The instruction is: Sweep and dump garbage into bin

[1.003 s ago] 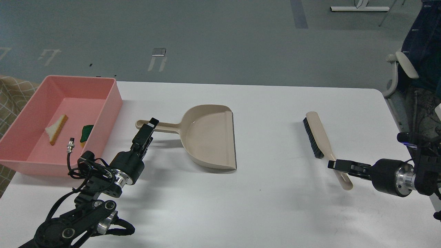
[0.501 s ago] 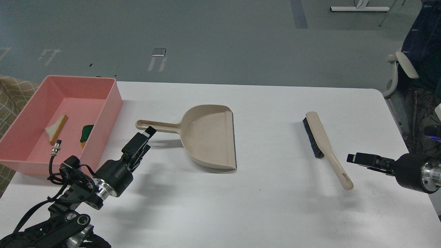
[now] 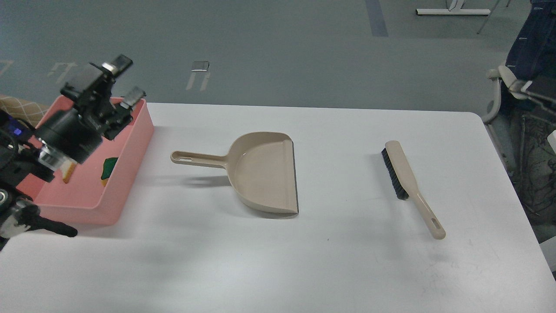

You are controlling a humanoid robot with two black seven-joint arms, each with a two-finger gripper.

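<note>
The pink bin (image 3: 135,138) stands at the table's left edge. Inside it lie the yellow-green scrap (image 3: 109,167) and the bread-like slice (image 3: 67,174); my arm hides most of the slice. My left gripper (image 3: 129,78) is raised above the bin's far right corner, fingers spread apart and empty. My right gripper just shows at the right edge, by the chair. The beige dustpan (image 3: 265,171) lies empty mid-table, handle pointing left. The beige brush (image 3: 404,176) with black bristles lies on the right, handle toward me.
The white table (image 3: 347,261) ends at the right near an office chair (image 3: 506,84). Beyond the far edge is grey floor. A beige checked cloth (image 3: 19,106) shows left of the bin.
My left arm swung up and left, from beside the dustpan handle to above the bin, and its fingers opened wider. My right arm pulled away from the brush handle and rose to the right edge of the view.
</note>
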